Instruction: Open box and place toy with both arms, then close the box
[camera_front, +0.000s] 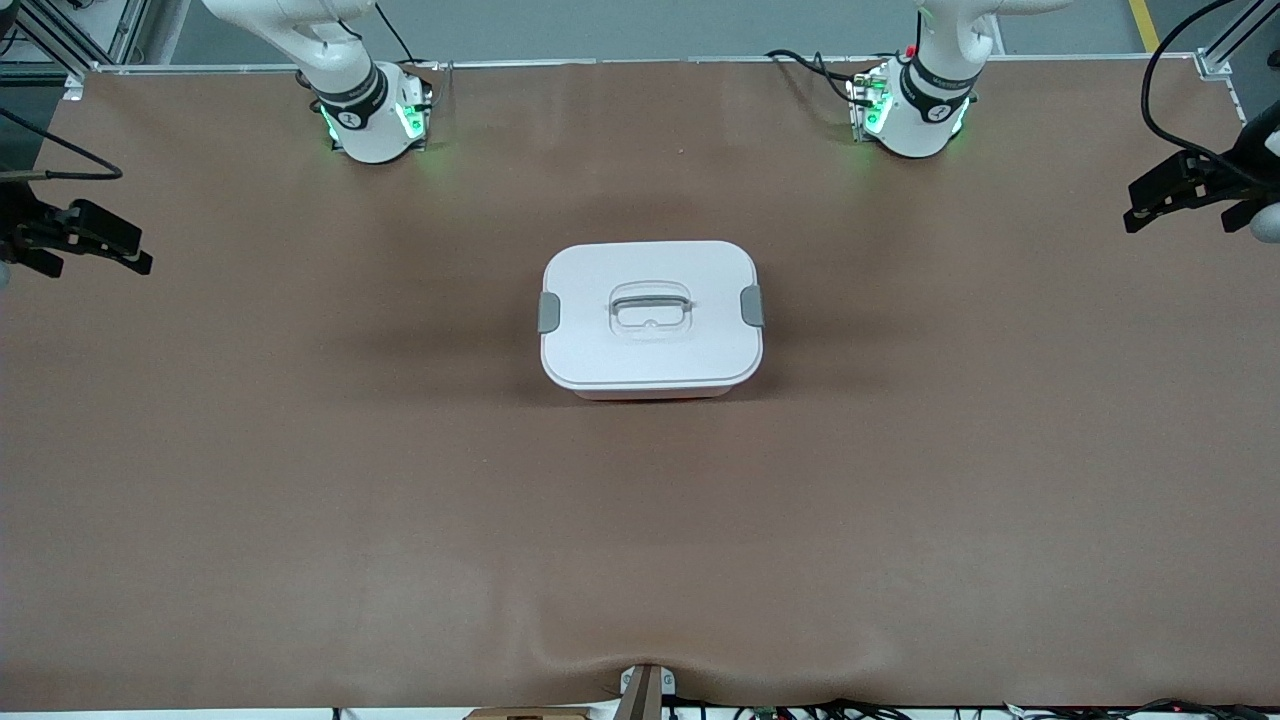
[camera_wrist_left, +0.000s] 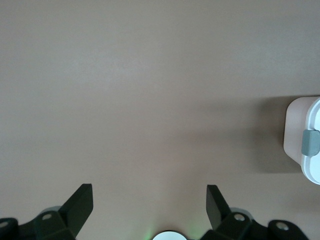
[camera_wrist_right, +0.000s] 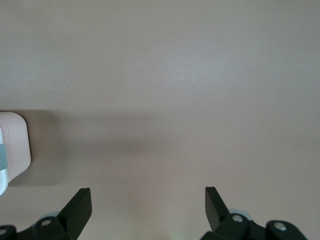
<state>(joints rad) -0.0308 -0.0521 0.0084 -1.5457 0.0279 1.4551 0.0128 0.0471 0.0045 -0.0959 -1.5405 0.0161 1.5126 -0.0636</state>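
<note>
The box (camera_front: 651, 318) is seen shut at the middle of the brown table (camera_front: 300, 480), its flat white lid (camera_front: 650, 345) held by a grey clip (camera_front: 549, 312) at the right arm's end and another grey clip (camera_front: 752, 305) at the left arm's end, with the recessed clear handle (camera_front: 650, 310) at the lid's centre. The left gripper (camera_wrist_left: 150, 202) is held above bare table toward the left arm's end, fingers spread wide and empty; the right gripper (camera_wrist_right: 148, 205) is held likewise toward the right arm's end, well apart from the box.
</note>
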